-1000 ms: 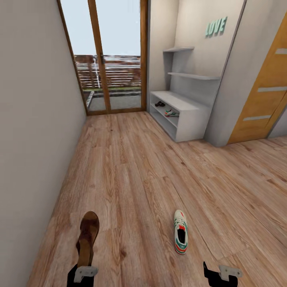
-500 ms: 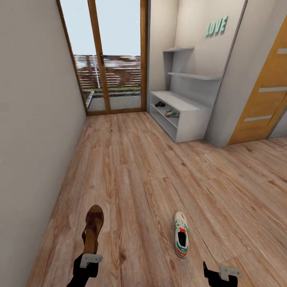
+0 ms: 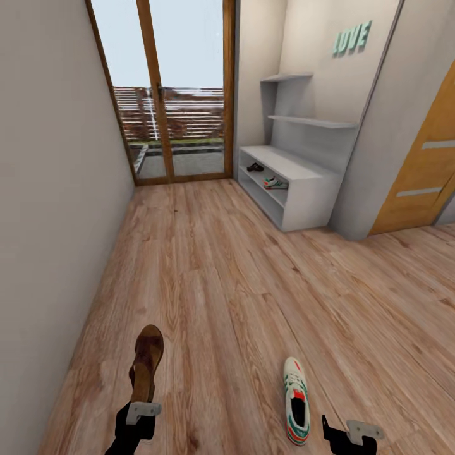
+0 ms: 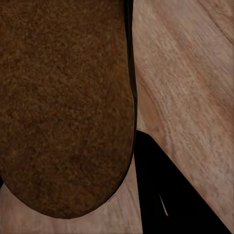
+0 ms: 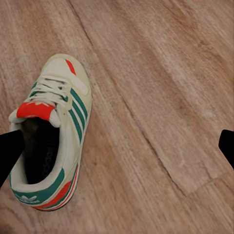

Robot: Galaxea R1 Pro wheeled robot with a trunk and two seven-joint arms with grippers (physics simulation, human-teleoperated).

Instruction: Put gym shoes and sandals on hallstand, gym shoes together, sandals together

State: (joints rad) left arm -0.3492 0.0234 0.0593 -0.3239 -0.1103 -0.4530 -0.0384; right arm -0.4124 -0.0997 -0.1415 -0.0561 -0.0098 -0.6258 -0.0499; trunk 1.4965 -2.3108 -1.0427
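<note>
My left gripper (image 3: 143, 404) is shut on the heel of a brown sandal (image 3: 146, 363), held off the corridor floor (image 3: 227, 278); up close its brown surface (image 4: 63, 107) covers most of the left wrist view. A white gym shoe (image 3: 296, 407) with green stripes lies on the floor just left of my right gripper (image 3: 346, 436). In the right wrist view that gym shoe (image 5: 48, 141) lies toward one finger, and the right gripper (image 5: 119, 148) is open. Far ahead on the right, the pale grey hallstand (image 3: 309, 183) holds another sandal (image 3: 254, 167) and another gym shoe (image 3: 275, 183) on its lower shelf.
A plain wall (image 3: 50, 189) runs along the left of the corridor. Glass doors (image 3: 183, 95) with wooden frames close the far end. A wooden door (image 3: 423, 170) is right of the hallstand. Open floor stretches between me and the hallstand.
The whole view has shifted, so the camera moved; the floor gym shoe now sits lower and closer to my right gripper. The left gripper and its sandal swung slightly right.
</note>
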